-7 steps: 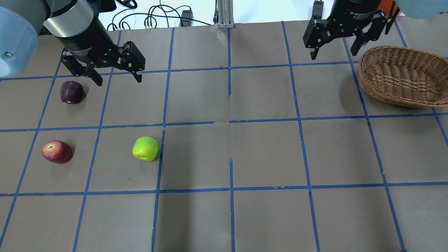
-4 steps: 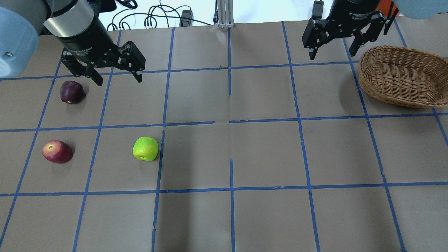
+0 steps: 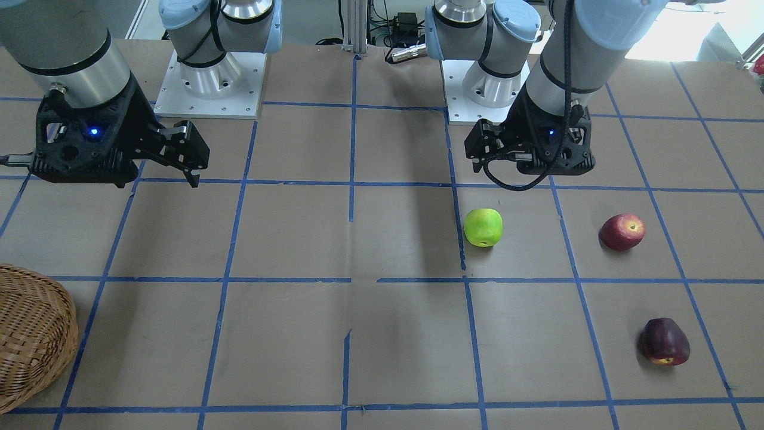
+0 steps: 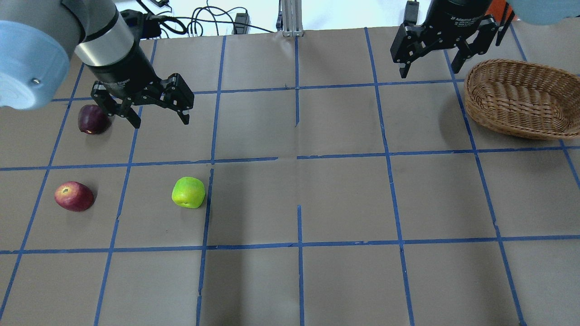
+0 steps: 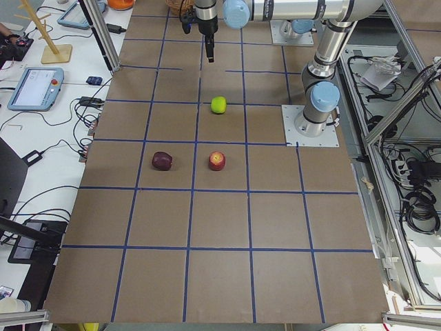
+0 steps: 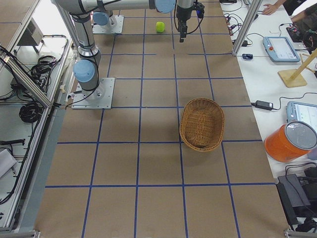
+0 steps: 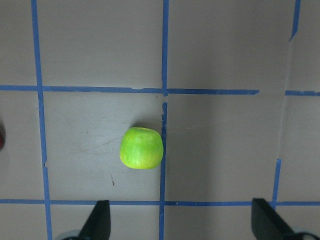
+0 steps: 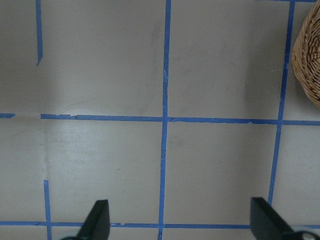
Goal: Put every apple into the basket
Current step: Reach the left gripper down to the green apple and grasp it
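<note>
The lime green apple (image 4: 188,192) lies left of centre; it also shows in the left wrist view (image 7: 141,148). The red apple (image 4: 74,196) lies at the far left. The dark maroon apple (image 4: 93,120) lies behind the red one. The wicker basket (image 4: 512,122) stands empty at the far right. My left gripper (image 4: 161,121) is open and empty above the table, just right of the maroon apple and behind the green one. My right gripper (image 4: 428,70) is open and empty, just left of the basket.
Brown paper with a blue tape grid covers the table (image 4: 344,199). Cables and a metal post (image 4: 290,18) sit past the back edge. The arm bases (image 3: 209,77) stand at the robot's side of the table.
My left gripper has moved nearer and slightly right, toward the green apple, still open. My right gripper has barely moved. The apples and the basket have not moved.
</note>
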Tool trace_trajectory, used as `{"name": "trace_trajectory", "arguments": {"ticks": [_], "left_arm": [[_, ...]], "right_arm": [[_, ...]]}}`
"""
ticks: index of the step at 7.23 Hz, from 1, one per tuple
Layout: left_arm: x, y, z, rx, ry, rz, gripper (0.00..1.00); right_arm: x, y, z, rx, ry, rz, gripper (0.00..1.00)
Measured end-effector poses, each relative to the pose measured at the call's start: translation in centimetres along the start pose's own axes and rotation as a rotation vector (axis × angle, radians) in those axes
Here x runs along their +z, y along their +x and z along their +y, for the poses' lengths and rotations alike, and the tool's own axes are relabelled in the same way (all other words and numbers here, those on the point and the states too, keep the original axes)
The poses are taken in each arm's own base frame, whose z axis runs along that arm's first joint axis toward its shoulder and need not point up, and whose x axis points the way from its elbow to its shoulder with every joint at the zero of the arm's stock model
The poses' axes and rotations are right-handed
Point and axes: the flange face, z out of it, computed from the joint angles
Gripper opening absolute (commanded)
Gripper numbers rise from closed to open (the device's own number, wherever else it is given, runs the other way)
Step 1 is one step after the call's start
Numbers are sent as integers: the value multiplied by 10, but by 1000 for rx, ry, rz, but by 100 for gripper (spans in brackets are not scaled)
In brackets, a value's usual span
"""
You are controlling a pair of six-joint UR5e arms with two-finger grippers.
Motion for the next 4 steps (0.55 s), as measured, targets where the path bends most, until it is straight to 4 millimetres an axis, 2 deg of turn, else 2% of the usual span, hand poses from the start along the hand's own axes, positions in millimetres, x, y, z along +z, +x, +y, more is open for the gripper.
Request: {"name": "trace_trajectory", "arguments": {"ticks": [4], "left_arm": [[142,-20,-13,65,-39,-27,100]], "right_arm": [[0,-1,0,-1,0,0,100]]}}
